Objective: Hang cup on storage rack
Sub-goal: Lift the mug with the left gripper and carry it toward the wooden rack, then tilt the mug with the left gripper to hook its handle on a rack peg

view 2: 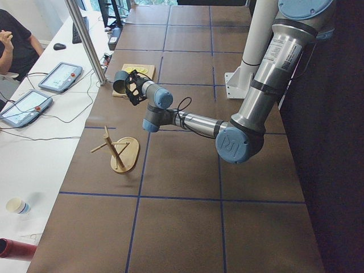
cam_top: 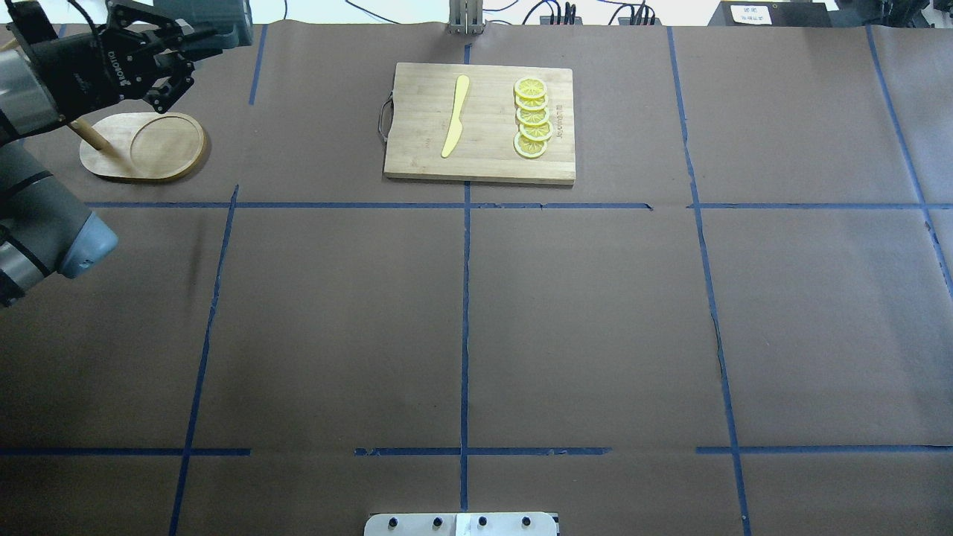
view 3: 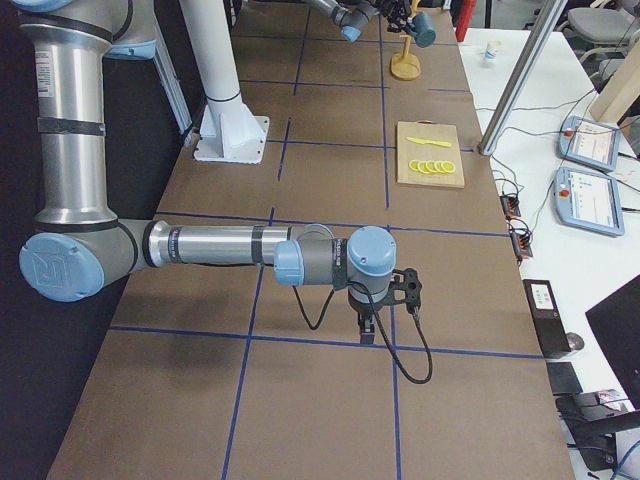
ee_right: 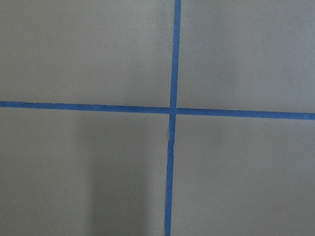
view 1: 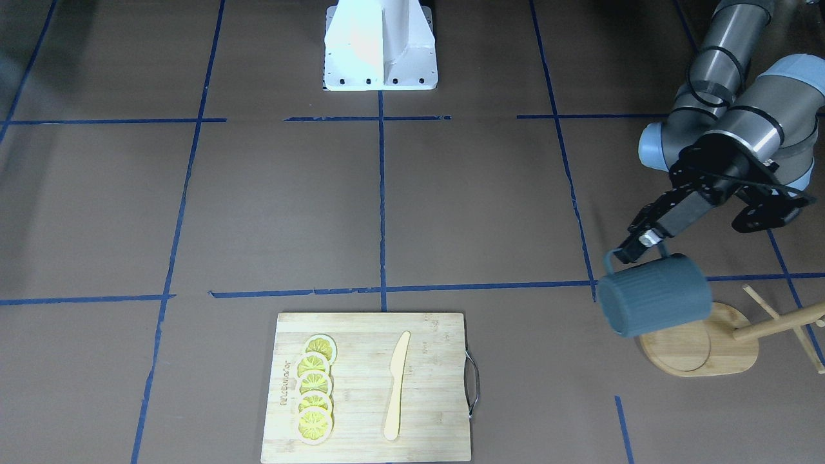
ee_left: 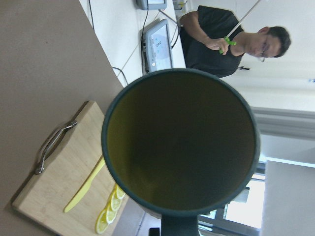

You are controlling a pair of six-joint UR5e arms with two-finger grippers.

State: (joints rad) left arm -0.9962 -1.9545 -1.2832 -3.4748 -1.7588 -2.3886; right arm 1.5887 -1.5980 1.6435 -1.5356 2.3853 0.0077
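Note:
The dark teal ribbed cup point(view 1: 654, 295) hangs on its side in the air, high up, off to the side of the bamboo storage rack's oval base point(view 1: 699, 351). My left gripper point(view 1: 639, 247) is shut on the cup at its rim by the loop handle. The rack's post point(view 1: 773, 325) and thin pegs stand beside the cup, apart from it. In the left wrist view the cup's dark inside point(ee_left: 182, 142) fills the middle of the frame. From overhead the left gripper point(cam_top: 173, 58) hides part of the rack point(cam_top: 145, 145). My right gripper point(view 3: 367, 330) points down over a tape crossing; it is open.
A rectangular bamboo cutting board point(view 1: 361, 361) with a metal handle carries several lemon slices point(view 1: 314, 386) and a yellow knife point(view 1: 395, 386) at the table's middle far side. The robot's white base point(view 1: 380, 45) stands opposite. A person point(ee_left: 231, 34) sits beyond the table's edge.

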